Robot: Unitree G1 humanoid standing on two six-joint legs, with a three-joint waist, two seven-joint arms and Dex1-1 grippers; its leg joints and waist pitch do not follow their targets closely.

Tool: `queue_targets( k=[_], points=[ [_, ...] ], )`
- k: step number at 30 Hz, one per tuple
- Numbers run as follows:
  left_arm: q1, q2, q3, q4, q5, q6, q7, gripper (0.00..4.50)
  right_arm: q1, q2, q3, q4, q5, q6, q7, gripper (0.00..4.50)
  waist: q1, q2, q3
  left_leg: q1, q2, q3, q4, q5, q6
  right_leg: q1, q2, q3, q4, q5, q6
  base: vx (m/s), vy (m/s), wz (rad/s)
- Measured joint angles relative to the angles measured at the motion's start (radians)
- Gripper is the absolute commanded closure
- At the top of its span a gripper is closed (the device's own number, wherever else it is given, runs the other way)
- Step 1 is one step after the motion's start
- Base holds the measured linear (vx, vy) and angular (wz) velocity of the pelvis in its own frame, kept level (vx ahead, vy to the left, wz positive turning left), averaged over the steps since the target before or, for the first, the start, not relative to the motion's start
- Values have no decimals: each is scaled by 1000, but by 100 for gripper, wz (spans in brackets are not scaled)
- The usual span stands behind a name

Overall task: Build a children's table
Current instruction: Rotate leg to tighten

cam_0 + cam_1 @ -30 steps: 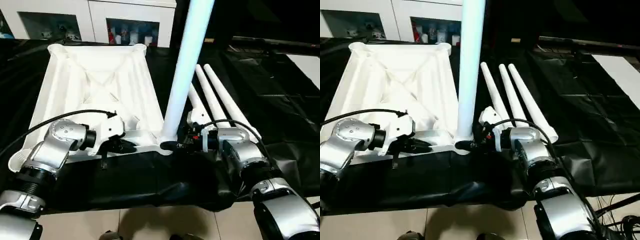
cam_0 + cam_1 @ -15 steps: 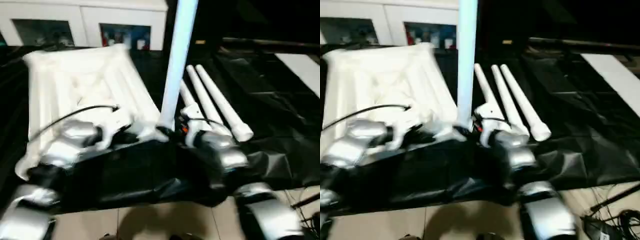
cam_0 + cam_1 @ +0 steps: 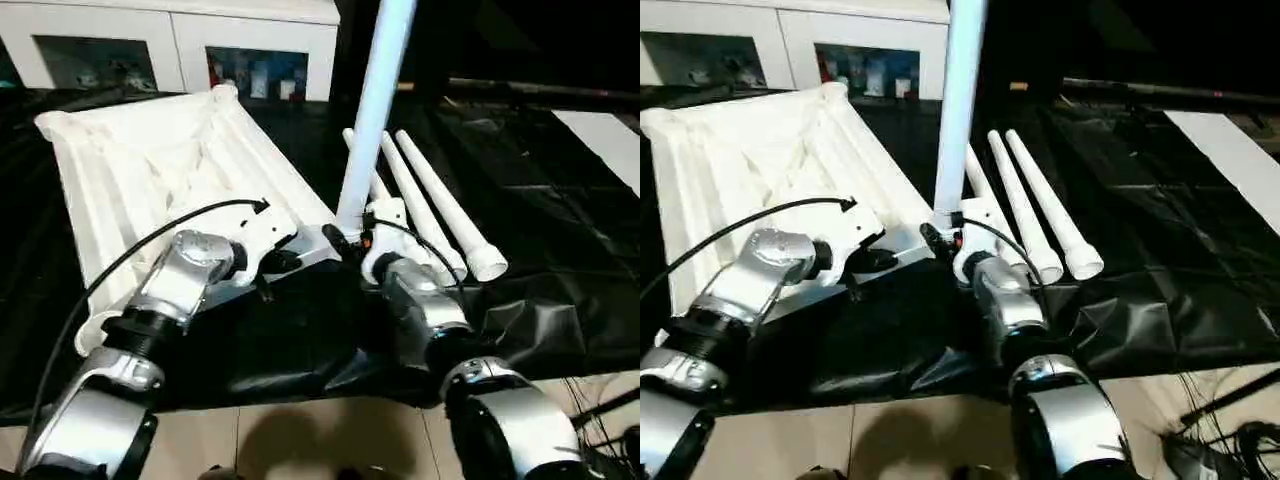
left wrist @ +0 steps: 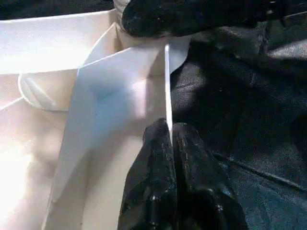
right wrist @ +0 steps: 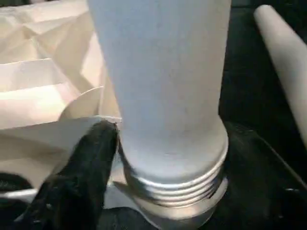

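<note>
Turned askew since before, tabletop — left hand pinches its rim — right hand brackets upright leg.

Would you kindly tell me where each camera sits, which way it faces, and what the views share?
Left eye view: on the head, looking forward and down at the upturned white plastic tabletop with ribbed underside, both silver forearms in the foreground.
Right eye view: a little beside it, same scene, with three loose white tapered legs.
Left wrist view: along the left tool, shut on the tabletop's thin edge.
Right wrist view: along the right tool's fingers at the upright white leg's threaded base.
Shared: all four show the tabletop; both eyes and the right wrist show the upright leg.
</note>
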Motion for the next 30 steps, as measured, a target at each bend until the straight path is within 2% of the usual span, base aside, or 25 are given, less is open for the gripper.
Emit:
queue_targets(
  k=[2,4,7,9,15,20,25,30],
  points=[
    [11,20,0,-17,-5,-17,-23,450,0,-23,22,-7,-1,7,59,62,-4,-1,1,0,1,0,0,0,0,-1,0,0,1,7,1,0,0,0],
    [25,41,0,-38,-6,-33,-44,450,0,-52,50,-19,-7,21,127,62,-7,-1,1,0,2,1,-3,0,0,-1,1,-2,2,7,1,0,0,0],
    [48,95,3,-72,-26,-51,-105,450,6,-140,127,-70,-46,34,325,62,-6,-1,1,-2,6,2,-3,0,0,-2,3,-4,5,7,1,0,0,0],
    [60,120,5,-85,-41,-68,-142,450,19,-178,148,-100,-50,34,420,62,-3,-1,1,0,7,3,-3,0,0,-2,4,-4,6,8,1,31,-6,3],
    [100,176,23,-112,-95,-135,-259,450,29,-237,158,-152,-39,33,621,62,-4,0,2,-3,8,6,-2,-1,3,-4,4,-3,3,2,-2,17,1,0],
    [112,182,21,-117,-115,-155,-314,450,33,-252,180,-177,-23,37,704,62,19,1,2,-3,8,9,-1,0,6,-3,4,-3,3,1,-5,0,0,0],
    [112,183,13,-116,-120,-159,-330,450,48,-252,187,-180,-16,50,752,62,21,1,3,-2,9,12,2,-3,0,-2,3,-2,6,1,-5,0,0,0],
    [112,184,11,-114,-120,-166,-342,450,46,-257,186,-171,-28,47,760,117,22,-1,3,-1,10,12,2,-3,0,-2,3,-2,6,1,-4,0,0,0]
  ],
)
